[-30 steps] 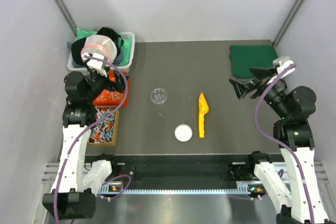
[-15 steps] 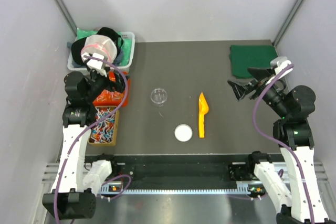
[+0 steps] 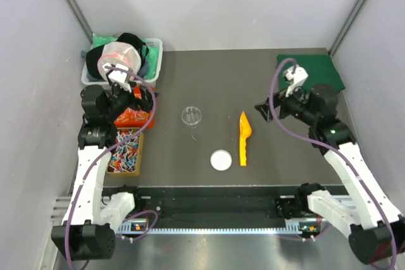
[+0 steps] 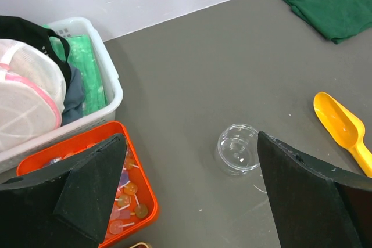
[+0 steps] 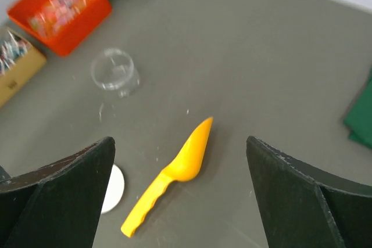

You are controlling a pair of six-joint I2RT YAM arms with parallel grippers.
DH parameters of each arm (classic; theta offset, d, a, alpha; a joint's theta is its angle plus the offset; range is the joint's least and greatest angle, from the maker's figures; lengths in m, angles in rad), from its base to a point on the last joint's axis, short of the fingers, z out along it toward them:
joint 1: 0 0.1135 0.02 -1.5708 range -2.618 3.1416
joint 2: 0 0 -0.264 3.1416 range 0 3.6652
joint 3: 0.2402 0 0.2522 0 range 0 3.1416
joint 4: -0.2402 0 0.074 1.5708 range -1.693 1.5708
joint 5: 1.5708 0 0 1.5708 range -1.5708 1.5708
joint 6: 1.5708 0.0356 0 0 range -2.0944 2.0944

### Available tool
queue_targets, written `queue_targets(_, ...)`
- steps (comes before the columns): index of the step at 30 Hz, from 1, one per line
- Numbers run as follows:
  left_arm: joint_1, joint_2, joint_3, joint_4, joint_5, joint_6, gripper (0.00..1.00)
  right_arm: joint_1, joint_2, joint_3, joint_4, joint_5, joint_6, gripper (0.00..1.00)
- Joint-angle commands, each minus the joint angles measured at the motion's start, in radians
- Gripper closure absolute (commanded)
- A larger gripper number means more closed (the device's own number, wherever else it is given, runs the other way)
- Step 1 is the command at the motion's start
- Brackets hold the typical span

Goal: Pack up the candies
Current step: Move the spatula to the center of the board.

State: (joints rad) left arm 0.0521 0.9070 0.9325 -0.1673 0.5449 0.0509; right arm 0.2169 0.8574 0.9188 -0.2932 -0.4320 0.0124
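Open table (image 3: 221, 80) lies between the cup (image 3: 192, 116), lid (image 3: 221, 160) and scoop (image 3: 243, 137) mid-frame. A basket (image 3: 155, 61), orange tray (image 3: 134, 117) and candies (image 3: 123, 151) crowd the left edge, and a cloth (image 3: 319, 64) fills the upper right.

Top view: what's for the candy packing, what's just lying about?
For the job: candies, orange scoop, likely the clear cup and white lid.
Lying about: green cloth, white basket of fabric.
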Motion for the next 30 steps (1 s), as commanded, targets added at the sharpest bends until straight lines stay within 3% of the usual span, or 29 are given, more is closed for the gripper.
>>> queue_targets(1,0.003,0.024,0.008,0.075,0.026,0.004,0.01,0.11,0.077,0.017,-0.04,0.205,-0.065,0.09)
queue_targets(5,0.003,0.053,0.017,0.081,0.012,0.009,0.01,0.191,0.188,0.006,-0.055,0.272,-0.074,0.1)
queue_targets(12,0.003,0.092,0.025,0.092,0.001,0.017,0.01,0.289,0.325,-0.001,-0.093,0.263,-0.058,0.11)
queue_targets(20,0.003,0.104,0.037,0.095,-0.019,0.038,0.01,0.323,0.436,-0.023,-0.136,0.24,-0.028,0.14)
queue_targets(30,0.003,0.136,0.063,0.088,-0.026,0.055,0.01,0.361,0.509,-0.015,-0.143,0.338,-0.02,0.19)
